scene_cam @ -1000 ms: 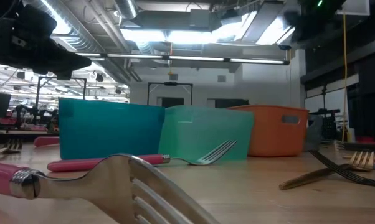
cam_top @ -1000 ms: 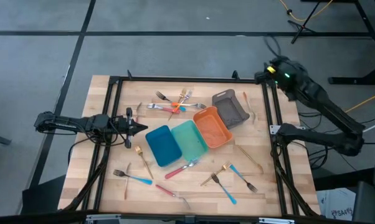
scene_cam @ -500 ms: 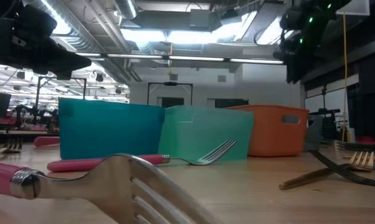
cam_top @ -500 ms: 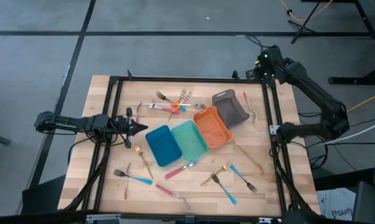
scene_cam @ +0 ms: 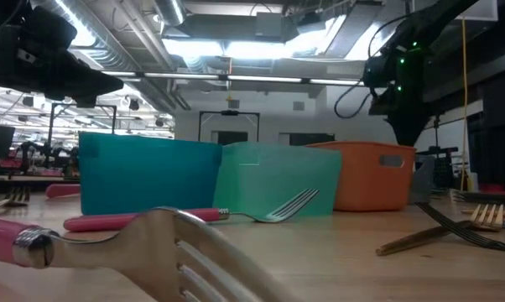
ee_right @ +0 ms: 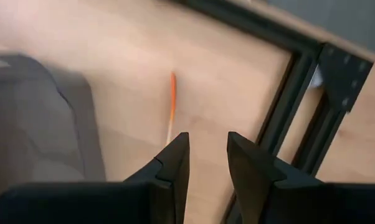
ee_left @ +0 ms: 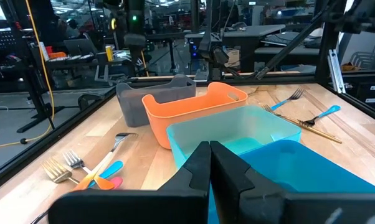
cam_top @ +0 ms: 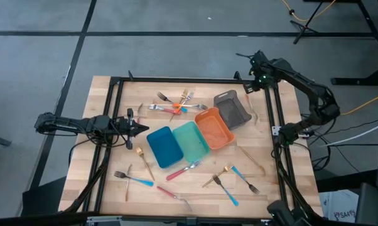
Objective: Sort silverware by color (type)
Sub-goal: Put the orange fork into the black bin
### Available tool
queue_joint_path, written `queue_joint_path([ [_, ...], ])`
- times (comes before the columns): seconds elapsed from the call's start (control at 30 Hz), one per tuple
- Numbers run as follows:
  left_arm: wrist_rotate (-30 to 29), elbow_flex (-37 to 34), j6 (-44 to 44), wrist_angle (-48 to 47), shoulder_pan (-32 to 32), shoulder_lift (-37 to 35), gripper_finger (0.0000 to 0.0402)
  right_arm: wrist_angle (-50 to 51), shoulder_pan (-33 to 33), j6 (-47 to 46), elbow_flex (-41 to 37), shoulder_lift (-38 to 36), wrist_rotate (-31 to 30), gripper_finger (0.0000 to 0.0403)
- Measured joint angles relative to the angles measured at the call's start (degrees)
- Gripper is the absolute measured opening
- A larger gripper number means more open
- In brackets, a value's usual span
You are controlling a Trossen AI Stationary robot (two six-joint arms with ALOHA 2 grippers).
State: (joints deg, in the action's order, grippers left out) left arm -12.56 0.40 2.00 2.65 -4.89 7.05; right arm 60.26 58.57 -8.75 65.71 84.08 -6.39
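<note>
Trays: we found the blue tray [cam_top: 164, 147], teal tray [cam_top: 191, 140], orange tray [cam_top: 214, 128] and grey tray [cam_top: 232, 108] in a slanting row mid-surface; none showed a utensil inside, as far as the high view let us see.

Silverware, far cluster: we counted a heap of forks [cam_top: 176, 104] with mixed handles lying on the surface [cam_top: 113, 182] behind the trays, unsorted.

Silverware, near group: a blue-handled fork [cam_top: 134, 179], a red-handled piece [cam_top: 180, 171] just beside the teal tray, a gold fork [cam_top: 144, 161] and a crossed gold and blue set [cam_top: 232, 179] lay loose in front of the trays.

Silverware, right edge: an orange-handled utensil [ee_right: 171, 106] lay beside the grey tray, apart from it.

Right pincer [ee_right: 206, 158]: we saw it released, fingers spread and grasping nothing, poised above the orange-handled utensil near the far right corner.

Left pincer [cam_top: 143, 129]: clenched on nothing, parked well above the left side of the surface, pointing at the blue tray.

Progress: we judged the sort barely begun; nothing appeared binned, and every piece we could see was left to place.

Likely first item: the orange-handled utensil, in our estimate.
</note>
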Motion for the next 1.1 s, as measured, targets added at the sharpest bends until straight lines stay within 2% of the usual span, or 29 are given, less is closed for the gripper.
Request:
queue_joint_path([
  [0.27,-0.02,0.00,-0.02,0.00,0.01,0.00,0.0000,-0.03,-0.04,-1.44,-0.02,4.83,3.32,0.0104],
  [0.47,-0.03,0.02,-0.02,0.00,-0.02,0.00,0.0000,-2.00,-0.04,-1.50,-3.56,7.24,4.31,0.0104],
  [0.7,-0.04,0.02,-0.02,0.01,-0.01,0.00,0.0000,-8.52,-0.04,-1.44,-10.92,7.35,4.41,0.0104],
  [0.8,-0.04,0.02,-0.02,0.01,0.01,0.00,0.0000,-9.38,-1.21,-1.57,-11.11,7.31,3.19,0.0104],
  [0.97,-0.04,0.01,-0.04,0.00,0.00,0.02,0.0000,-10.59,-1.64,-1.70,-11.08,7.31,7.79,0.0104],
  [1.1,-0.04,0.01,-0.02,0.01,-0.01,0.02,0.0000,-10.55,-1.60,-1.78,-11.08,7.31,7.44,0.0104],
])
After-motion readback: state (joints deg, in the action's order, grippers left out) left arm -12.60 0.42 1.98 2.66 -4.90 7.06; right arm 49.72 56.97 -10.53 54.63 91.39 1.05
